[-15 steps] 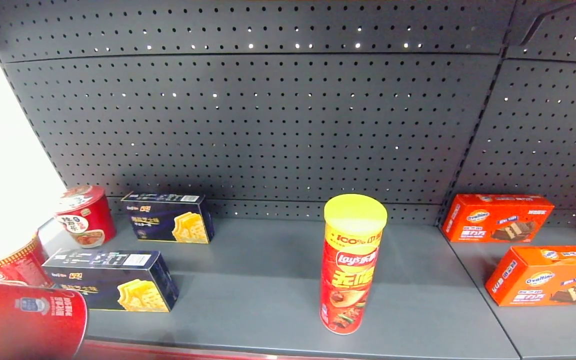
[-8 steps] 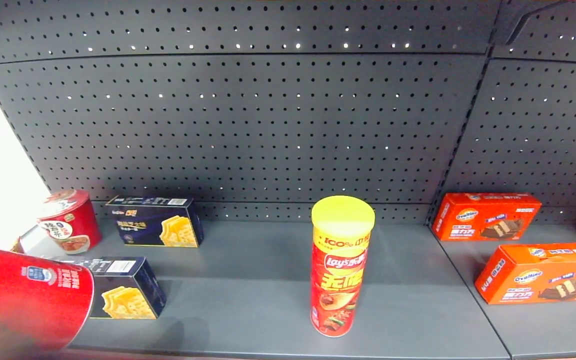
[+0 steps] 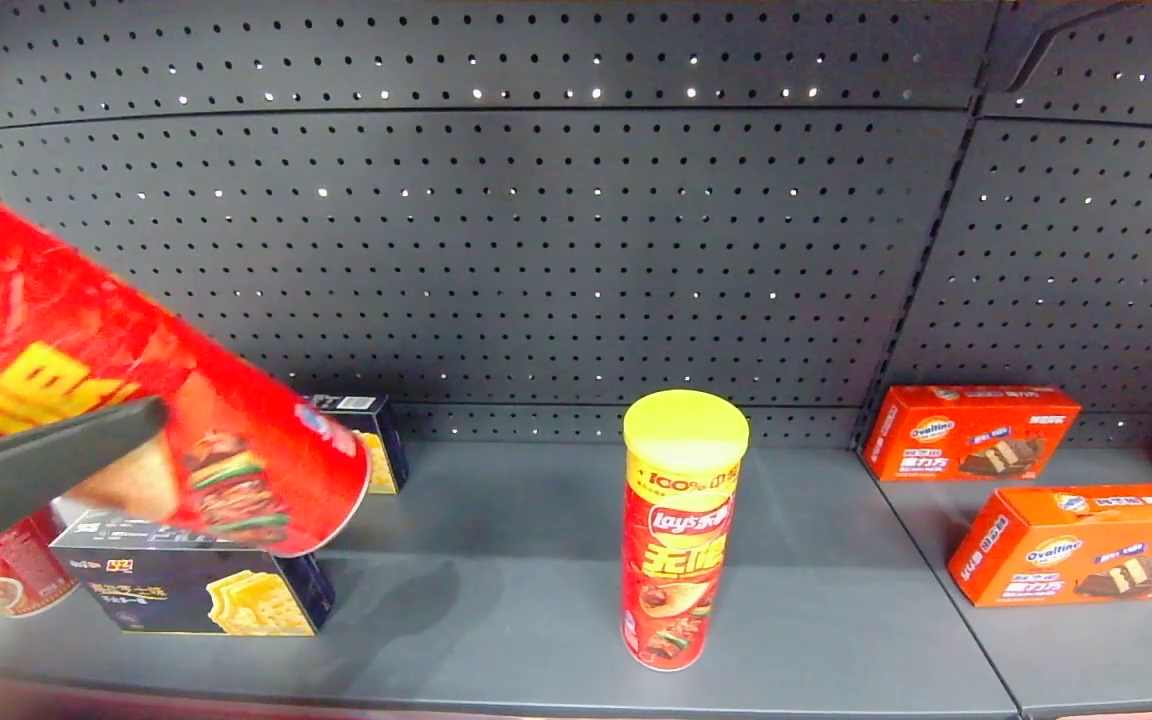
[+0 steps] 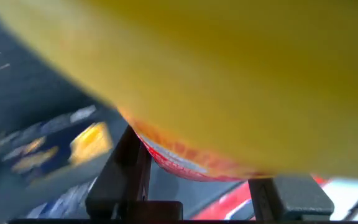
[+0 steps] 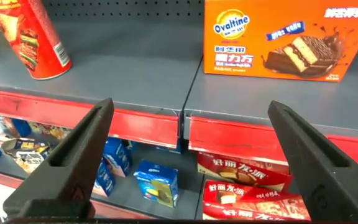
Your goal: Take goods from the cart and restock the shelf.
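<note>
A red chips can (image 3: 136, 400) with a yellow lid (image 4: 216, 74) hangs tilted at the left of the shelf, above the front dark blue cracker box (image 3: 196, 590). My left gripper (image 4: 197, 186) is shut on it, and one dark finger (image 3: 46, 460) crosses the can's side. A second chips can (image 3: 684, 530) stands upright mid-shelf on the grey shelf board (image 3: 516, 600). My right gripper (image 5: 191, 168) is open and holds nothing, in front of the shelf's red front edge (image 5: 142, 124), below the upright can (image 5: 39, 37) and an orange box (image 5: 288, 37).
Another dark blue box (image 3: 371, 440) sits at the back, partly hidden by the held can. A red noodle cup (image 3: 11, 575) stands far left. Two orange boxes (image 3: 971, 432) (image 3: 1086, 545) lie at the right. Free shelf room lies either side of the upright can. A lower shelf holds blue and red packs (image 5: 157, 183).
The held chips can has risen from the lower left corner and swung rightward over the front cracker box. The head camera shifted slightly early on. The upright can stayed put.
</note>
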`<state>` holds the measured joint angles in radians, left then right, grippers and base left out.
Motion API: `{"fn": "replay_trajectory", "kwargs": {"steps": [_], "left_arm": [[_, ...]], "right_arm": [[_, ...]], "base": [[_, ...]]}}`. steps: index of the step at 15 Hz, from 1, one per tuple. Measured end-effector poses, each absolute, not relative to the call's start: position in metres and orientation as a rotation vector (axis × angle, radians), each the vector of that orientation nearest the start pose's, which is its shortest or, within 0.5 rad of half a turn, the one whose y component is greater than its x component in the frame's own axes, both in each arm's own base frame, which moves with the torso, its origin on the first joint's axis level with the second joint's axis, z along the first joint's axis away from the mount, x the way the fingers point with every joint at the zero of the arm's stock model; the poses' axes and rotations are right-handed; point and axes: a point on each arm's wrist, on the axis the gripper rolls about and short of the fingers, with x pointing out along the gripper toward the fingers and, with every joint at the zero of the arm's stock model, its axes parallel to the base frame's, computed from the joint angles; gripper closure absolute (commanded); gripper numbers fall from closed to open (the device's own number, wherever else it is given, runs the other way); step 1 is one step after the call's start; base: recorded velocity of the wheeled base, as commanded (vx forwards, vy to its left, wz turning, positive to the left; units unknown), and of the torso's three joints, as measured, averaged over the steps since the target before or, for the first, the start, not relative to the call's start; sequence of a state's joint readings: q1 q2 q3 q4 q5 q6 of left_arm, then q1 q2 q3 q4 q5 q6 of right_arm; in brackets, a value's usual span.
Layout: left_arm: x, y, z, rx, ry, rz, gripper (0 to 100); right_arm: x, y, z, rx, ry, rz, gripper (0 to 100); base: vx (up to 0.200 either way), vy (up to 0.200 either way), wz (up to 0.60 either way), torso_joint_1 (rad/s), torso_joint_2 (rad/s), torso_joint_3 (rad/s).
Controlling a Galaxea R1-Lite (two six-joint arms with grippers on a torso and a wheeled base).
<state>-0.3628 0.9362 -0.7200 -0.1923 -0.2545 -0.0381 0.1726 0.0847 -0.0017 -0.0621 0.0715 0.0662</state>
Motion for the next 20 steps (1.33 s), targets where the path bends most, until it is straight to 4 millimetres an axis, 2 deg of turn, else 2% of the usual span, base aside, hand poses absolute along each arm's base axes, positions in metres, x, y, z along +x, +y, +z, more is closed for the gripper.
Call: {"fn": "replay_trajectory", "kwargs": {"steps": [4, 6, 8, 11, 15, 20], "left_arm": [[0.179, -0.074, 0.277, -0.059, 0.044, -0.714, 100], [0.213, -0.086, 0.267, -0.068, 0.083, -0.789, 100], [0.238, -0.095, 0.252, -0.071, 0.135, -0.825, 100], [0.264, -0.104, 0.234, -0.076, 0.199, -0.844, 100], [0.295, -0.117, 0.218, -0.049, 0.227, -0.846, 100], [0.321, -0.136, 0.192, 0.050, 0.349, -0.881, 100]], "right_arm": [[-0.016, -0.001, 0.084, 0.055, 0.028, 0.240, 0], [-0.016, -0.001, 0.084, 0.055, 0.028, 0.239, 0], [-0.016, -0.001, 0.084, 0.053, 0.029, 0.243, 0], [-0.016, -0.001, 0.084, 0.051, 0.029, 0.244, 0], [-0.016, -0.001, 0.084, 0.028, 0.027, 0.246, 0], [-0.016, -0.001, 0.084, 0.028, 0.028, 0.246, 0]], "base": [[0.000, 0.000, 0.00, 0.000, 0.00, 0.000], [0.000, 0.000, 0.00, 0.000, 0.00, 0.000], [0.000, 0.000, 0.00, 0.000, 0.00, 0.000], [0.000, 0.000, 0.00, 0.000, 0.00, 0.000], [0.000, 0.000, 0.00, 0.000, 0.00, 0.000], [0.000, 0.000, 0.00, 0.000, 0.00, 0.000]]}}
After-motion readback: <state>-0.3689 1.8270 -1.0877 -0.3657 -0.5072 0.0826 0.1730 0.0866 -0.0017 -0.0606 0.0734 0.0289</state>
